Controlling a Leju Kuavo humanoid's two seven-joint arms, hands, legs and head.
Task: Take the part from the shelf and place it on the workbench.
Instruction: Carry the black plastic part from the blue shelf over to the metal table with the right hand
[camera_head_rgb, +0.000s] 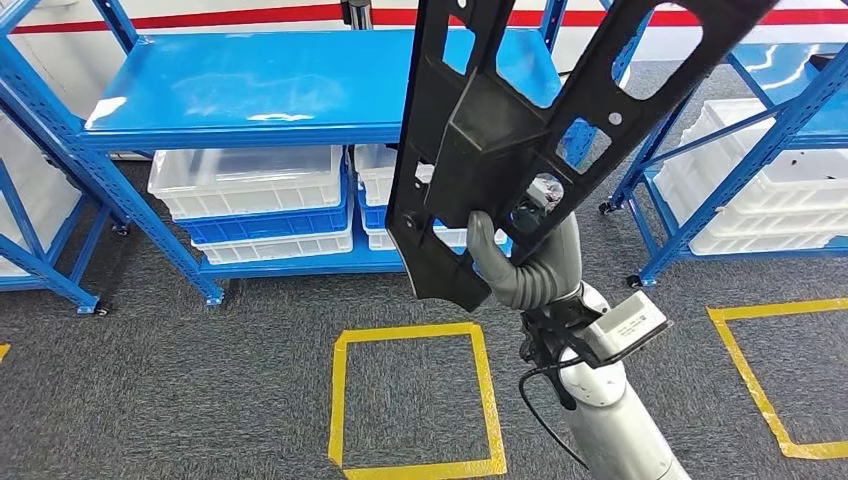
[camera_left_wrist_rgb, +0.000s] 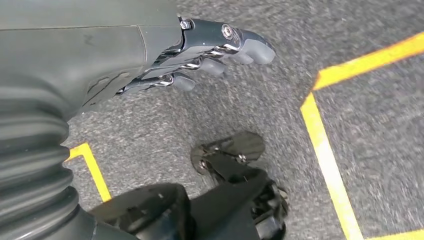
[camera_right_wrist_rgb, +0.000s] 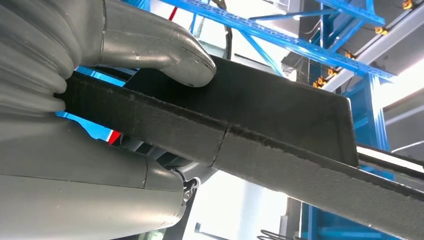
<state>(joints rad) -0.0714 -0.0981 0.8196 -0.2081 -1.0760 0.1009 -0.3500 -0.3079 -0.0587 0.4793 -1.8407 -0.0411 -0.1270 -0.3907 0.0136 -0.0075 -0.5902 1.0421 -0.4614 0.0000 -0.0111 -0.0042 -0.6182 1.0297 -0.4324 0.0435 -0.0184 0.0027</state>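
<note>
On the left, the blue shelf (camera_head_rgb: 300, 90) stands on the grey carpet, with white bins (camera_head_rgb: 250, 180) on its low level. The left hand (camera_left_wrist_rgb: 200, 50) hangs over the floor, holding nothing, fingers a little curled. In front, yellow tape (camera_head_rgb: 415, 400) marks a square. The right hand (camera_head_rgb: 530, 265) grips the black part (camera_head_rgb: 500, 130), raised before the shelf.

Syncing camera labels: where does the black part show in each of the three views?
Head view: black part rises from centre to the top edge, gripped near its lower end by the right robot hand.
Right wrist view: the part crosses the picture as a dark bar under the thumb.
Left wrist view: not in it.
Shared landmark: blue shelving.
</note>
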